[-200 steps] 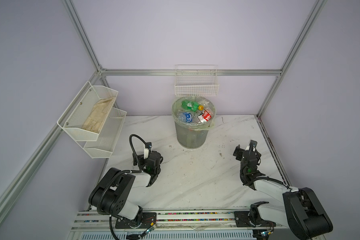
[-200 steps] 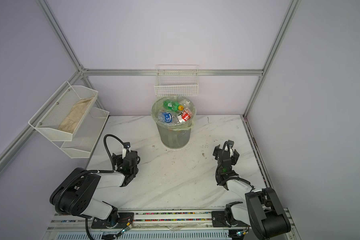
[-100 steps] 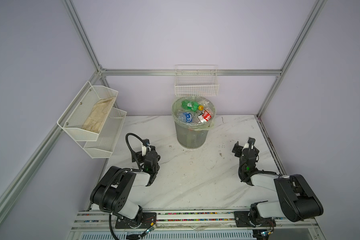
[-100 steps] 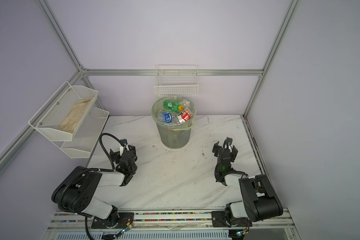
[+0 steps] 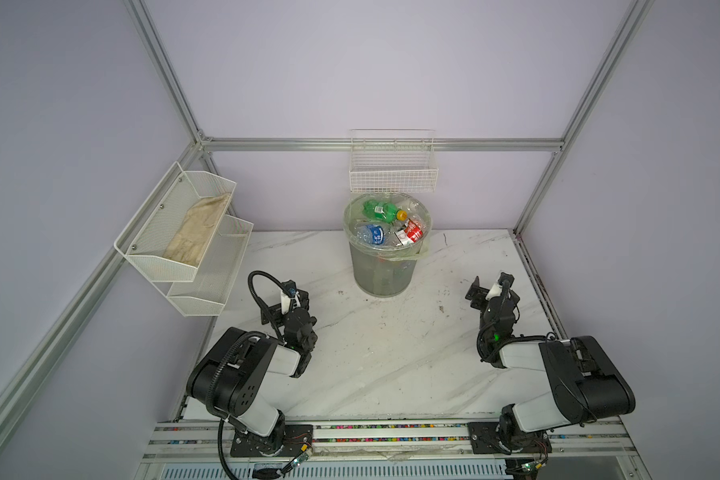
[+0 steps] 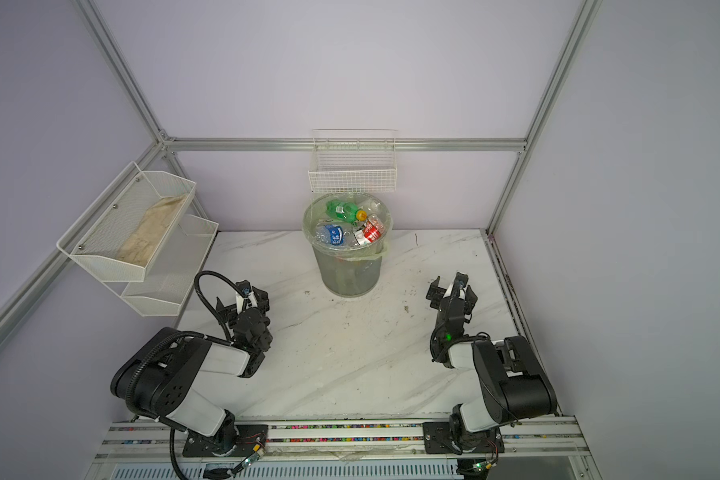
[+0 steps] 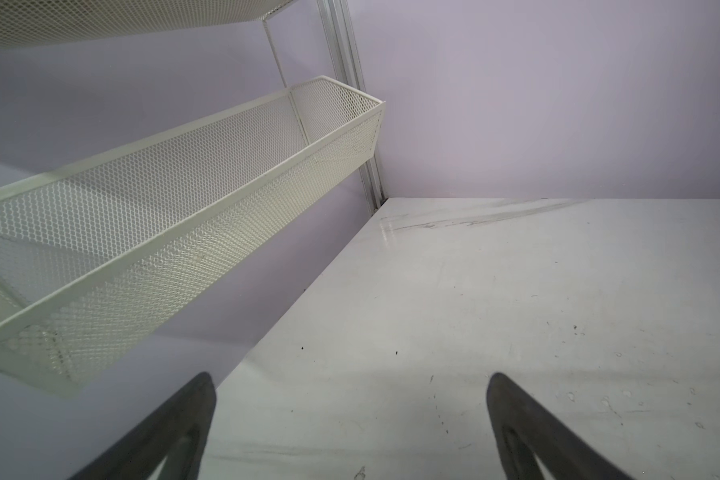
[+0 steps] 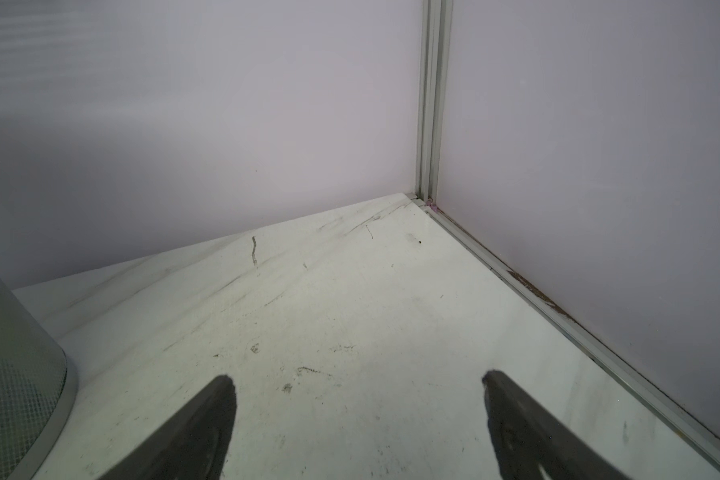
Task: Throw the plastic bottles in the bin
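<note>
The bin [image 5: 385, 270] [image 6: 350, 272], translucent grey with a pale green liner, stands at the back middle of the table. Its top is filled with plastic bottles: a green one [image 5: 375, 208] [image 6: 341, 209], a blue-labelled one [image 5: 373, 235] [image 6: 333, 235] and a red-labelled one [image 5: 412, 232] [image 6: 373, 230]. No bottle lies on the table. My left gripper [image 5: 285, 301] [image 6: 244, 301] [image 7: 350, 380] is open and empty, low over the table's left side. My right gripper [image 5: 493, 289] [image 6: 453, 291] [image 8: 357, 377] is open and empty at the right, with the bin's wall [image 8: 13, 374] beside it.
Two white mesh shelf trays [image 5: 184, 249] [image 7: 184, 199] hang on the left wall; the upper one holds a beige cloth [image 5: 196, 232]. A white wire basket [image 5: 393, 174] hangs on the back wall above the bin. The marble table [image 5: 391, 353] is scuffed.
My left gripper has risen a little, and both grippers have turned a little towards the back wall. Both stay open and empty. The bin and bottles have not moved.
</note>
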Action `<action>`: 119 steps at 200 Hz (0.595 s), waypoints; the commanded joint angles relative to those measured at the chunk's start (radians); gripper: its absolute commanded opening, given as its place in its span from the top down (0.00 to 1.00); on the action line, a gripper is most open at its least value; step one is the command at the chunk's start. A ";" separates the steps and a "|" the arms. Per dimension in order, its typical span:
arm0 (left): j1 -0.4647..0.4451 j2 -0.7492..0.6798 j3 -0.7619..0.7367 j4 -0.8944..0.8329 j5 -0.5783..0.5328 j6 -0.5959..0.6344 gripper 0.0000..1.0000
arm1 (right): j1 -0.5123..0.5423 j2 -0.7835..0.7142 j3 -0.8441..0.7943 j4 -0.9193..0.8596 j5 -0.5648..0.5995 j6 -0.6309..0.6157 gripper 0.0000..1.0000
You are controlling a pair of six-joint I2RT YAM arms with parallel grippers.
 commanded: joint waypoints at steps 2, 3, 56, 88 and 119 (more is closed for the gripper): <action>0.065 0.046 -0.081 0.234 0.105 -0.047 0.00 | -0.018 -0.015 -0.062 0.193 0.019 0.004 0.05; 0.065 0.046 -0.081 0.235 0.105 -0.045 0.00 | -0.019 -0.016 -0.065 0.193 0.018 0.004 0.05; 0.061 0.026 -0.101 0.236 0.109 -0.062 0.00 | -0.037 0.044 -0.107 0.365 -0.016 0.009 0.05; 0.062 0.003 -0.126 0.235 0.124 -0.083 0.00 | -0.065 0.267 -0.194 0.728 0.109 0.128 0.03; 0.066 -0.011 -0.143 0.236 0.133 -0.103 0.00 | -0.088 0.257 -0.193 0.722 0.042 0.116 0.03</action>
